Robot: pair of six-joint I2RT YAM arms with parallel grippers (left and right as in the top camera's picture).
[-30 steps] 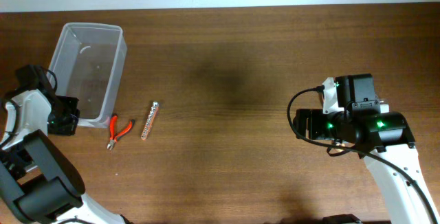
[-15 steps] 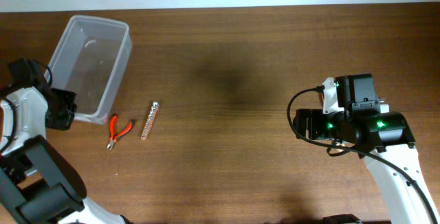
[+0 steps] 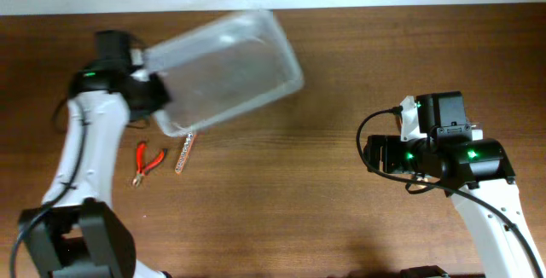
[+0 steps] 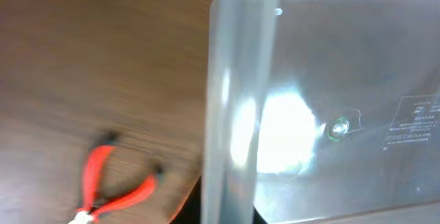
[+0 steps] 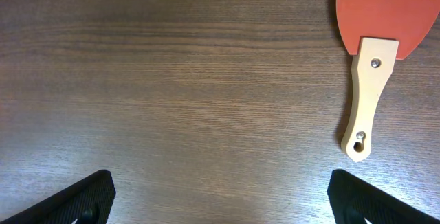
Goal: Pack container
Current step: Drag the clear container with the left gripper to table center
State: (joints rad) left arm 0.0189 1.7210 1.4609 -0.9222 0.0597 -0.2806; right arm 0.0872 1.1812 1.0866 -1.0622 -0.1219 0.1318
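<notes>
The clear plastic container (image 3: 226, 69) hangs tilted above the table's upper left. My left gripper (image 3: 152, 90) is shut on its left rim. In the left wrist view the container's wall (image 4: 237, 107) fills the right side, the jaws either side of it at the bottom edge. Red-handled pliers (image 3: 147, 161) lie below it, also in the left wrist view (image 4: 113, 186). A small clear packet (image 3: 184, 153) lies beside them, partly under the container. My right gripper (image 5: 220, 207) is open and empty above bare wood. A scraper with a red blade and wooden handle (image 5: 375, 52) lies ahead of it.
The wooden table's far edge (image 3: 341, 8) meets a white wall at the top. The right arm (image 3: 435, 150) stands at the right side.
My left gripper took the container by its rim, lifted it off the table and swung it right, toward the middle. The right arm has not moved.
</notes>
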